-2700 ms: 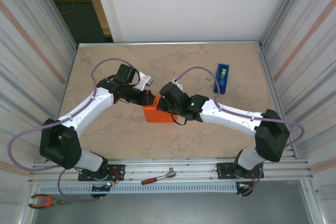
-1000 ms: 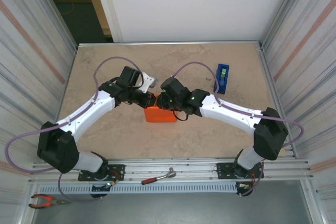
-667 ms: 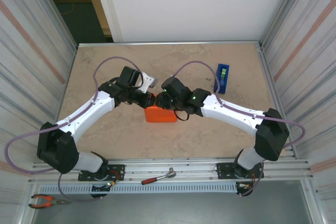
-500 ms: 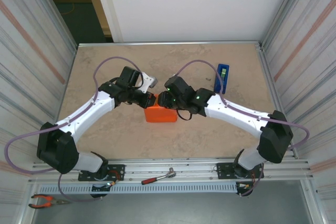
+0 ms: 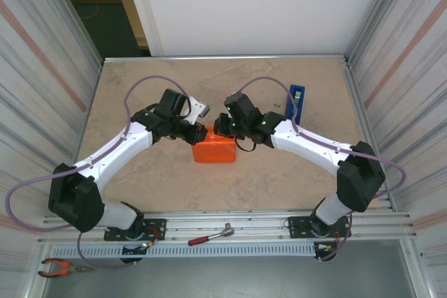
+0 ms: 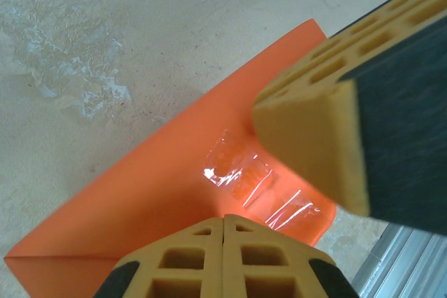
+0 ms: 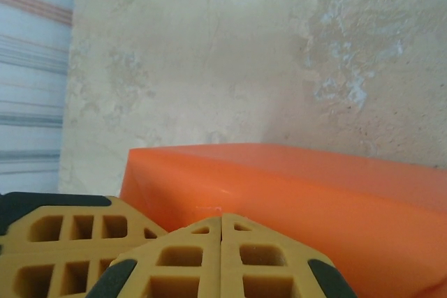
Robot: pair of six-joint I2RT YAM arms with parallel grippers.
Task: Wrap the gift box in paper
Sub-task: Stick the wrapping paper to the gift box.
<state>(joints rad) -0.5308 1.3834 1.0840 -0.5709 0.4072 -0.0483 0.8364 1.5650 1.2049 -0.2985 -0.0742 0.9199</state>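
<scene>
The paper [image 5: 215,151] forms a bright orange box-sized parcel in the middle of the table; the gift box inside is hidden. My left gripper [image 5: 202,133] is shut, its tips on the parcel's far left corner. In the left wrist view its closed fingertips [image 6: 223,227] rest on the paper [image 6: 140,193] just below a strip of clear tape [image 6: 258,186]. My right gripper [image 5: 221,130] is shut too, tips at the parcel's far edge right beside the left one. The right wrist view has its closed tips [image 7: 222,220] against the paper [image 7: 328,193], with the left fingers [image 7: 56,242] alongside.
A blue tape dispenser [image 5: 296,103] stands at the far right of the table. On the near rail lies a ratchet [image 5: 209,235]; orange-handled pliers [image 5: 59,266] lie off it, at the near left corner. Corrugated walls close in both sides.
My right gripper has shut and its wrist has swung back toward the far right, off the parcel's top to its far edge. The left arm and the parcel have stayed put.
</scene>
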